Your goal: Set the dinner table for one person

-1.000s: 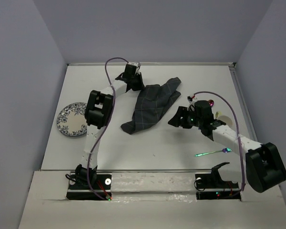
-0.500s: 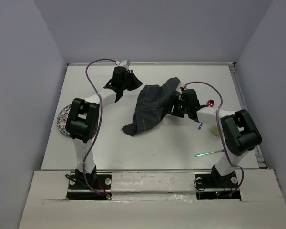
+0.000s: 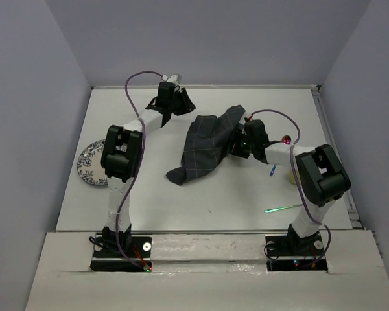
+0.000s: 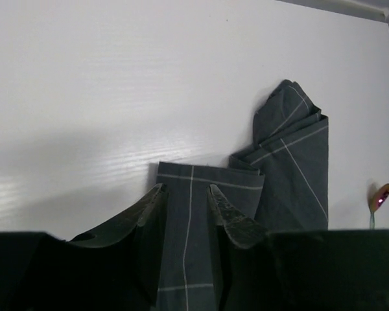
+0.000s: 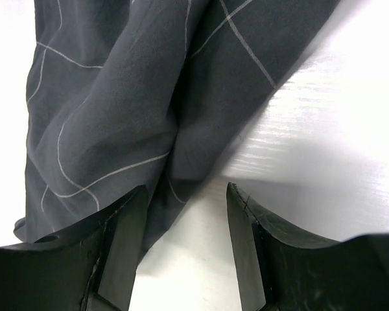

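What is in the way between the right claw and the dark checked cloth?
Nothing that I can see. The right claw is open right at the edge of the checked cloth, which lies bunched on the white table. No other thing sits between them.

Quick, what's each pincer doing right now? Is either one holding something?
Left pincer: open, holding nothing; a corner of the checked cloth shows between its fingers.
Right pincer: open, holding nothing; at the cloth's edge.
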Controlling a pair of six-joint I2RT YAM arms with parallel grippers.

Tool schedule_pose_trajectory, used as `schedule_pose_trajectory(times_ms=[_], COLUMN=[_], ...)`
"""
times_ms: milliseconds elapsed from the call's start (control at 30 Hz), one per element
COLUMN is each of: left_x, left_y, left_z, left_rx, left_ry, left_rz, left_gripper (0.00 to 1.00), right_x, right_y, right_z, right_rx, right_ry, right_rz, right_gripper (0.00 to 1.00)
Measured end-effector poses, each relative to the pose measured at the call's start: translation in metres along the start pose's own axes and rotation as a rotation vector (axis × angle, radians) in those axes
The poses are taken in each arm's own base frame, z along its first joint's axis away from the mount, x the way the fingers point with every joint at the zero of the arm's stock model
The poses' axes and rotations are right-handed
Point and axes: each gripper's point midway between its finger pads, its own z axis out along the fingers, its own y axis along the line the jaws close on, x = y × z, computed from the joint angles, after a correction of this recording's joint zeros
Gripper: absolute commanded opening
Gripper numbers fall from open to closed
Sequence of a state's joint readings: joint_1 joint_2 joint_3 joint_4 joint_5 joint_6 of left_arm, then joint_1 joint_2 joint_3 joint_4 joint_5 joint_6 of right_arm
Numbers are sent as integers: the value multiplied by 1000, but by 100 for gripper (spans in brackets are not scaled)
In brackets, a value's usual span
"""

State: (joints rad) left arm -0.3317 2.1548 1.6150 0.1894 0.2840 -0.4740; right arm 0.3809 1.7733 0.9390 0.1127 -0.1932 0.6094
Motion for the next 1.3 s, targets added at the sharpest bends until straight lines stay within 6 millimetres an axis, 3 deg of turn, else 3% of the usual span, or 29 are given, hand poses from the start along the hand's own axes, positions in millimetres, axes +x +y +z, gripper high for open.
schedule_pose_trajectory(times_ms=[133, 333, 600, 833, 1033, 1167, 1300], left_x=[3, 47, 36, 54, 54, 57, 59], left_y=[9, 34, 20, 19, 20, 20, 18], left_z=[26, 51, 60, 66, 66, 65, 65], left_rx=[-13, -31, 22, 44, 42, 47, 55], left_ry=[38, 180, 191, 238, 241, 253, 258], left_rz=[39, 51, 75, 83, 87, 82, 77], left_gripper=[51, 53, 46, 43, 30, 3, 0], right_x=[0, 1, 6, 6, 6, 6, 6], right_y=[1, 1, -3, -3, -3, -3, -2], right_z=[-5, -8, -8, -9, -9, -8, -8], right_rx=[-5, -6, 0, 0, 0, -1, -1], right_ry=[-6, -7, 2, 2, 2, 2, 2], right_rz=[-5, -14, -17, -18, -18, -18, -18], right_gripper=[58, 58, 58, 59, 62, 62, 61])
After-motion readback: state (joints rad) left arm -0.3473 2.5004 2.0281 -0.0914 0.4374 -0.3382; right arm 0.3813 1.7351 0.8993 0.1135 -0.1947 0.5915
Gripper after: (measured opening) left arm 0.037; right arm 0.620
